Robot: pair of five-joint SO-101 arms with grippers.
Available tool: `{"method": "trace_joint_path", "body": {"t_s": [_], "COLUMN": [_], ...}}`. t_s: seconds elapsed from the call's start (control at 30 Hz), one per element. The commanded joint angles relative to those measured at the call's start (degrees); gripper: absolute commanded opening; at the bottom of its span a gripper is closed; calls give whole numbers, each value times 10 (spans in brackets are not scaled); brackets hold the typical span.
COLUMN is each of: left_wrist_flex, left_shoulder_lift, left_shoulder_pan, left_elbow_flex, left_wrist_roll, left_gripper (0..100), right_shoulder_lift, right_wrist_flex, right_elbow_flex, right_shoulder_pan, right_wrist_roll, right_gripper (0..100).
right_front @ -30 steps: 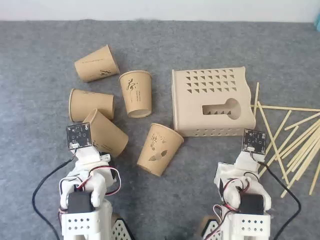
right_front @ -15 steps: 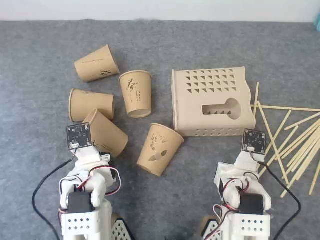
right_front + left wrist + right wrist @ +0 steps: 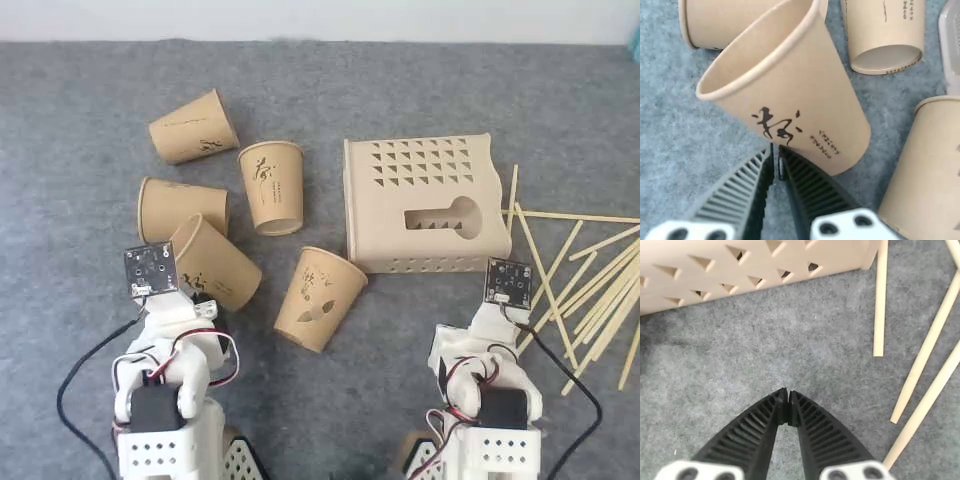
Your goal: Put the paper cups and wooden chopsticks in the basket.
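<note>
1. Your left gripper (image 3: 775, 159) sits at the near left with its jaws pressed together on nothing. Its tips are right against the side wall of the nearest paper cup (image 3: 790, 95). Closed like that it cannot take the cup, so I judge you must spread the jaws first.
2. Your right gripper (image 3: 788, 409) is at the near right, also closed tight and empty, over the bare grey mat (image 3: 715, 355). It is parked between the basket wall and the wooden chopsticks (image 3: 880, 300), which suits the sticks on its own side.
3. The nearest cup lies tipped on its side. A second cup (image 3: 320, 297) lies tipped to its right, just near of the basket's corner.
4. The chopsticks lie scattered flat to the right of the basket, so they likely call for a pinch from above.
5. The basket (image 3: 425, 200) stands centre-right, its perforated wall with the handle cutout facing up. You cannot see its opening, so it probably lies on its side.
6. Three more cups (image 3: 272, 187) lie on their sides at the far left; none is in the basket.
</note>
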State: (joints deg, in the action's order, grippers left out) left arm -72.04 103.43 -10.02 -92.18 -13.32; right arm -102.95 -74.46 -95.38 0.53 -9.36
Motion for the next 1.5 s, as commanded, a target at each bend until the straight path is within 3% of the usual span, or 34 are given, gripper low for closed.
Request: {"method": "trace_joint_path", "body": {"t_s": [0.0,0.13,0.5,0.67,0.77,1.03,1.23,1.47], "left_wrist_flex": [33,30,33,33,30,39,116,167], "left_shoulder_lift": [11,11,-3,-123,-221,-427,-513,-496], "left_shoulder_pan": [-3,-4,0,-4,-4,2,39,47], "left_elbow_flex": [65,104,256,341,412,489,412,333], "left_wrist_roll": [84,145,178,176,174,70,-24,-33], "left_gripper": [12,12,39,162,173,174,174,175], "right_shoulder_lift": [-10,-10,-10,-10,-10,-10,-10,-10], "right_wrist_flex": [-5,-5,-5,-5,-5,-5,-5,-5], "right_elbow_flex": [-11,-11,-11,-11,-11,-11,-11,-11], "right_shoulder_pan": [-4,-4,-5,-4,-4,-4,-4,-1], "right_wrist_roll": [-6,-6,-6,-6,-6,-6,-6,-5], "right_gripper": [8,8,8,8,8,8,8,8]}}
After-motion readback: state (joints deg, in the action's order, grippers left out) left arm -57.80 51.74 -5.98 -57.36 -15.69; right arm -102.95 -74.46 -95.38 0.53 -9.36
